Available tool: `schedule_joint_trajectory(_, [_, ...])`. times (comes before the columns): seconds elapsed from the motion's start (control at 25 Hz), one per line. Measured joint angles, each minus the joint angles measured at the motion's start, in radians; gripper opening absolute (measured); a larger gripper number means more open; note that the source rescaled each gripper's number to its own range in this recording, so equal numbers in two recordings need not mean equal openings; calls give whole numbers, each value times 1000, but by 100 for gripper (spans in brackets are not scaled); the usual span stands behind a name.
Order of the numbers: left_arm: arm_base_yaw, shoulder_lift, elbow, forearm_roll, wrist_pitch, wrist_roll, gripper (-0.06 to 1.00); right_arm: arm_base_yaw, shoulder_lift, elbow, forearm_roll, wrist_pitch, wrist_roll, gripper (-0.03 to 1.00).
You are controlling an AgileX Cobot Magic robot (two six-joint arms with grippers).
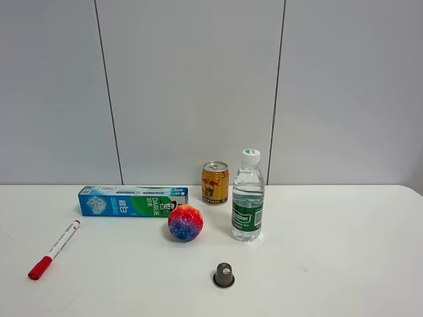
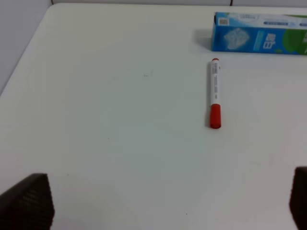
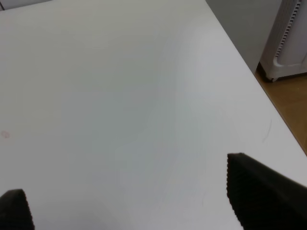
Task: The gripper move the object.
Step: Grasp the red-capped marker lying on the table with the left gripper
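Observation:
The white marker pen [image 1: 55, 249] with a red cap lies flat on the white table [image 1: 330, 264] at the front left, cap end toward the front edge. It also shows in the left wrist view [image 2: 214, 93], lying by itself near the end of the blue-green toothpaste box [image 2: 261, 33]. My left gripper [image 2: 163, 211] is open and empty, its fingers wide apart and well short of the pen. My right gripper [image 3: 139, 206] is open and empty over bare table. Neither gripper shows in the exterior high view.
The toothpaste box [image 1: 133, 201] lies behind the pen. A multicoloured ball [image 1: 185, 222], a gold can [image 1: 215, 183], a water bottle [image 1: 248, 196] and a small dark capsule [image 1: 224, 275] stand mid-table. The table's right edge [image 3: 249, 76] and floor show in the right wrist view.

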Motion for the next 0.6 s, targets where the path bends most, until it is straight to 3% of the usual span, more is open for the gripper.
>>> schedule_joint_trajectory(0.16, [0,0,0,-9,0,0,100,0,0,0,0,0,0,100])
schedule_joint_trajectory(0.28, [0,41,-48,-65,-3,0,100,0,0,0,0,0,0,100])
schedule_joint_trajectory(0.6, [0,536,-440,-79,-14,0,100,0,0,0,0,0,0,100])
